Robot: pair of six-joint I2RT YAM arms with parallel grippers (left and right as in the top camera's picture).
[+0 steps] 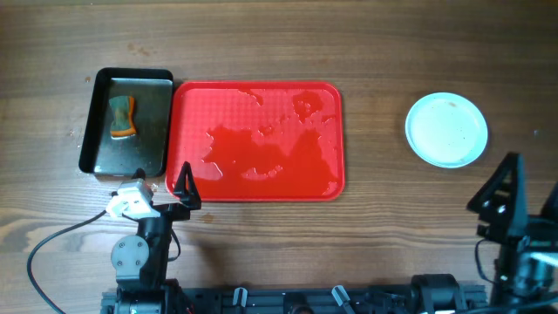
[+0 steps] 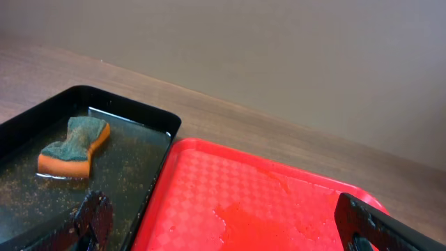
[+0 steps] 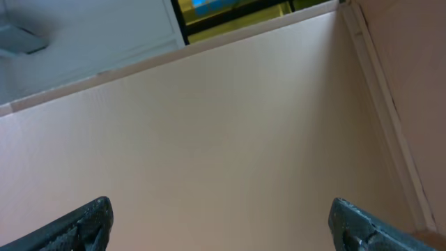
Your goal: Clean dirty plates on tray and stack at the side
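The red tray [image 1: 257,105] lies in the middle of the table, wet with puddles and holding no plates. It also shows in the left wrist view [image 2: 209,188]. A stack of pale blue-white plates [image 1: 446,129] sits on the table at the right; how many are in it cannot be told. My left gripper [image 1: 183,187] is open and empty at the tray's near left corner; in its wrist view [image 2: 223,226] the fingers straddle the tray's edge. My right gripper [image 1: 506,187] is open and empty near the front right, pointing up at a wall [image 3: 221,223].
A black metal pan [image 1: 126,122] with dirty water stands left of the tray and holds an orange-and-green sponge [image 1: 122,116], also in the left wrist view [image 2: 75,145]. A cable [image 1: 52,240] loops at the front left.
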